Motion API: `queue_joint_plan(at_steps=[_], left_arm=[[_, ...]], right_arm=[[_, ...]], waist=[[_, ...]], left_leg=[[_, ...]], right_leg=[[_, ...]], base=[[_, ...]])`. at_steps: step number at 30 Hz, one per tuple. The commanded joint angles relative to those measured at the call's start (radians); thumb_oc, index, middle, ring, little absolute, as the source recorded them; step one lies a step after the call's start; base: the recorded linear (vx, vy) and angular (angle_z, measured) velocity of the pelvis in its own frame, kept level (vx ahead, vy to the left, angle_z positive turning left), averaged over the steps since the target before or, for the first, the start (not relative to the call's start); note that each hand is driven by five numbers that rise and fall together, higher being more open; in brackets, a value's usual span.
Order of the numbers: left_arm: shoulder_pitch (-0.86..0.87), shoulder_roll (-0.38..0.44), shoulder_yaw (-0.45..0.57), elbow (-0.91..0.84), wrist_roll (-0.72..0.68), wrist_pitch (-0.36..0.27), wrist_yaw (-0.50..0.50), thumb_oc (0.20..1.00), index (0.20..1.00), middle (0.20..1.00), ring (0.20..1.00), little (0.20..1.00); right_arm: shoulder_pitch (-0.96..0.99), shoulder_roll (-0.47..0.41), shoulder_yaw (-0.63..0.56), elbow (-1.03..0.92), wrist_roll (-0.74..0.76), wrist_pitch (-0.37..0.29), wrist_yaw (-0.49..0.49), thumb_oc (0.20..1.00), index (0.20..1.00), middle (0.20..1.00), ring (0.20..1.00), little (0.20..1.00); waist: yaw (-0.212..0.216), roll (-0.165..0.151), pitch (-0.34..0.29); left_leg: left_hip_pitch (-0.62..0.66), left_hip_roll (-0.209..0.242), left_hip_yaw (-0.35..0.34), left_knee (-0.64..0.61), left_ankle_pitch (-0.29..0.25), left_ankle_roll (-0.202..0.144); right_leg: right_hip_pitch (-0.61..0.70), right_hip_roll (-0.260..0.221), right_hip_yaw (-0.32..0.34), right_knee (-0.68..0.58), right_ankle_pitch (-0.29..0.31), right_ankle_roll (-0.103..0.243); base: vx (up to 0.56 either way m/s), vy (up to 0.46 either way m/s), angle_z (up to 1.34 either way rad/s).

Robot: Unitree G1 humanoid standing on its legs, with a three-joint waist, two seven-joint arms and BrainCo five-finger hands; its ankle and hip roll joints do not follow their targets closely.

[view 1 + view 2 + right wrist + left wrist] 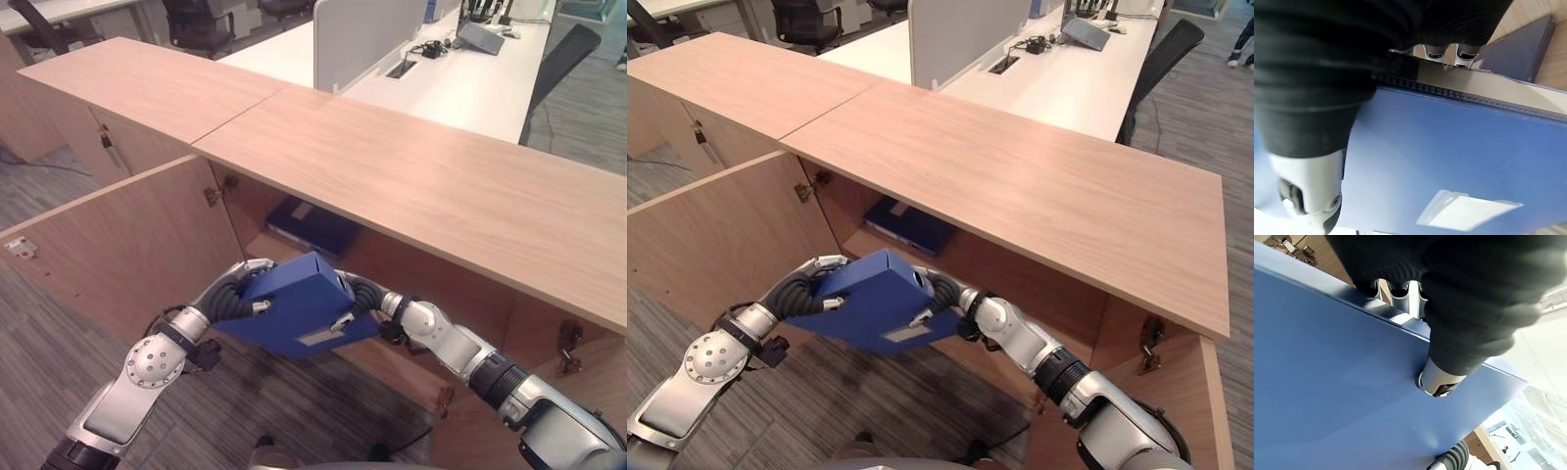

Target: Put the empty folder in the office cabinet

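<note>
Got the blue box folder (299,308) up between both hands at the open cabinet (411,186) mouth, another dark folder (313,225) lying inside at 12 o'clock. Left hand (245,284) clamps one end, right hand (355,294) is still open at the other, thumbs on the face. Smooth rigid plastic, probably light and a bit slippery, so gripping the edges seems right.

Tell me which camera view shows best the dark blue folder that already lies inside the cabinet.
The left eye view: the dark folder lies flat on the shelf inside the cabinet, behind the blue folder that is carried. The right eye view shows it similarly. The right wrist view catches one corner; the left wrist view shows the carried folder.
</note>
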Motion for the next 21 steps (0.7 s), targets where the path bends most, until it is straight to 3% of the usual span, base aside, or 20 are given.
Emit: queue_joint_plan(at_steps=[1,8,14,15,16,17,21], left_arm=[[-0.174,-0.043,-0.025,-0.241,-0.149,-0.132,0.045,0.200,0.200,0.200,0.200,0.200],[-0.207,-0.078,-0.029,-0.252,-0.159,-0.133,0.058,0.200,0.200,0.200,0.200,0.200],[-0.195,-0.097,-0.047,-0.225,-0.191,-0.113,0.030,0.203,0.203,0.203,0.203,0.203],[-0.185,-0.101,-0.056,-0.213,-0.198,-0.107,0.019,0.423,0.423,0.423,0.423,0.423],[-0.185,-0.101,-0.056,-0.212,-0.198,-0.107,0.019,0.853,0.853,0.853,0.853,0.853],[-0.173,-0.106,-0.061,-0.201,-0.206,-0.098,0.008,1.000,1.000,1.000,1.000,1.000],[-0.099,-0.156,-0.088,-0.074,-0.251,-0.051,-0.028,1.000,1.000,1.000,1.000,1.000]], right_arm=[[-0.076,0.156,0.124,0.018,0.059,-0.039,0.061,0.200,0.200,0.200,0.200,0.200],[-0.015,0.174,0.110,0.030,0.149,-0.032,0.061,0.200,0.200,0.200,0.200,0.200],[0.074,0.231,0.103,0.088,0.367,0.020,0.124,0.200,0.200,0.200,0.200,0.200],[0.082,0.239,0.105,0.100,0.395,0.031,0.132,0.200,0.200,0.200,0.200,0.200],[0.082,0.239,0.105,0.101,0.397,0.030,0.133,0.200,0.200,0.200,0.200,0.200],[0.090,0.247,0.106,0.108,0.425,0.041,0.144,0.200,0.200,0.200,0.200,0.200],[0.127,0.260,0.092,0.149,0.547,0.077,0.169,0.200,0.200,0.200,0.200,0.200]], waist=[[0.009,-0.063,-0.033],[0.001,-0.065,-0.035],[0.002,-0.064,-0.036],[0.004,-0.064,-0.034],[0.004,-0.064,-0.035],[0.007,-0.065,-0.033],[0.014,-0.066,-0.030]], left_leg=[[-0.059,-0.033,-0.009,0.070,0.003,-0.021],[-0.056,-0.032,-0.002,0.064,0.005,-0.021],[-0.056,-0.033,-0.001,0.061,0.009,-0.023],[-0.056,-0.033,-0.001,0.061,0.009,-0.023],[-0.056,-0.033,-0.001,0.061,0.009,-0.023],[-0.056,-0.032,-0.001,0.061,0.010,-0.023],[-0.057,-0.032,0.001,0.061,0.013,-0.024]], right_leg=[[0.084,0.036,-0.006,0.008,-0.115,-0.036],[0.081,0.037,0.000,0.007,-0.114,-0.035],[0.078,0.035,-0.003,0.007,-0.112,-0.034],[0.078,0.035,-0.004,0.007,-0.112,-0.034],[0.078,0.035,-0.004,0.007,-0.112,-0.034],[0.077,0.035,-0.005,0.007,-0.112,-0.033],[0.074,0.034,-0.007,0.007,-0.110,-0.034]], base=[[0.00,0.000,0.00],[0.00,0.003,-0.02],[0.00,0.003,-0.04],[0.00,0.000,0.00],[0.00,0.000,0.00],[0.00,0.000,0.00],[0.00,0.000,0.00]])
